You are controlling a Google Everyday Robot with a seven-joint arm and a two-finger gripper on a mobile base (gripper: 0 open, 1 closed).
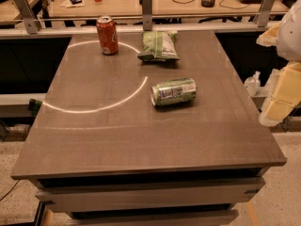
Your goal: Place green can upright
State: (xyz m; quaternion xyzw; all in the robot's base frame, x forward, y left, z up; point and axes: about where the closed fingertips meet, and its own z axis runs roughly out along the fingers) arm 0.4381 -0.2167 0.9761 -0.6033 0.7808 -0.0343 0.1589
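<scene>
Camera view: green can (173, 92) lies on its side near the middle of the dark table (94, 140). Red-orange soda can (107, 35) stands upright at the back, green snack bag (159, 46) just beside it. Gripper (281, 98) hangs off the table's right edge, well apart from the can. The gripper is open.

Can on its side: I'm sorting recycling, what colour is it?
Green can, pale label patches; camera view. Hand beside table, right.
</scene>
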